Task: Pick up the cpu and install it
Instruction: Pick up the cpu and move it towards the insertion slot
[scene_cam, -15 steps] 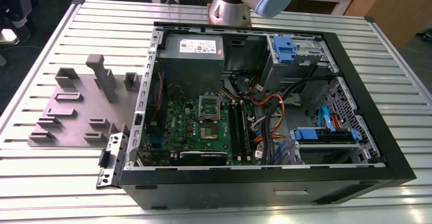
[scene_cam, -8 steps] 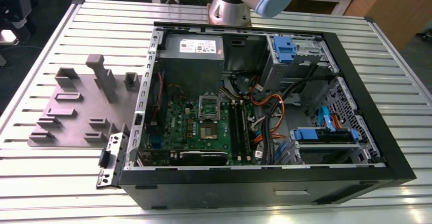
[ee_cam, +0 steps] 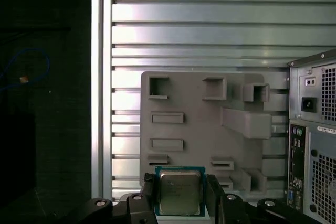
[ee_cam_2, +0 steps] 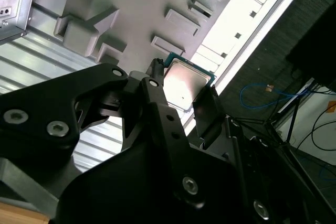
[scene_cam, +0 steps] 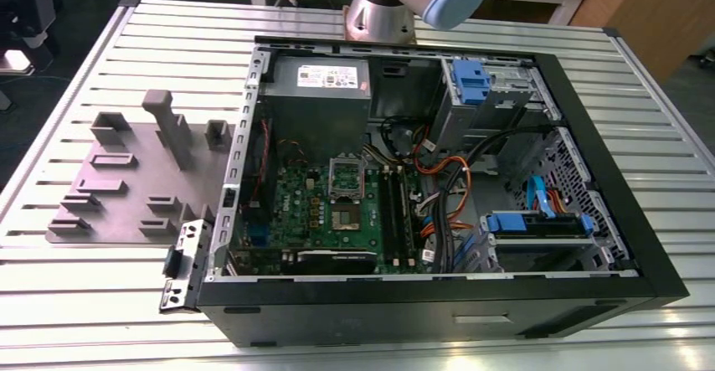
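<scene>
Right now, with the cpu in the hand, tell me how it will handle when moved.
The cpu is a thin flat square with a metal lid, so probably stiff and light. The hand grips only its narrow edges, so it could slip or twist. Its thin green border looks fragile if squeezed hard.

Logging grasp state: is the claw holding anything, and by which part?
The claw holds the small flat square silvery-topped cpu, pinched by two opposite side edges, one finger on each.
</scene>
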Controlling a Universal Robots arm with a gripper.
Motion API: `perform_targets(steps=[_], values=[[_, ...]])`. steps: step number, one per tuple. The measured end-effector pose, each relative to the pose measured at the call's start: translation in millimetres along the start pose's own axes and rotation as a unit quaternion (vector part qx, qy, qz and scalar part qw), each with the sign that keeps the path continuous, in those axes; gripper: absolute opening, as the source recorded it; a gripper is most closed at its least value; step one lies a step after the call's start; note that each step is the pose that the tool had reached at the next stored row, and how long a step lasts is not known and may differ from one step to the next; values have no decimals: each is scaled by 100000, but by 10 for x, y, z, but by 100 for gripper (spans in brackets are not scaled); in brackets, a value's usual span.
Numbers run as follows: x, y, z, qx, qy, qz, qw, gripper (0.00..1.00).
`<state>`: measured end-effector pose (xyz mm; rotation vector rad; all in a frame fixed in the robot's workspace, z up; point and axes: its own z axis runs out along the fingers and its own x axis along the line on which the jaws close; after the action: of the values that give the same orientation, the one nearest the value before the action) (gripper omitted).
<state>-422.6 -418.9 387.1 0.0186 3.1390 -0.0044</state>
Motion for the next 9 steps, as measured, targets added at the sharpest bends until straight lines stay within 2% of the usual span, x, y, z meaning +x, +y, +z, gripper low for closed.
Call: perform_targets(steps=[9], values=[[-7,-28,0,2,2,5,100000,47]])
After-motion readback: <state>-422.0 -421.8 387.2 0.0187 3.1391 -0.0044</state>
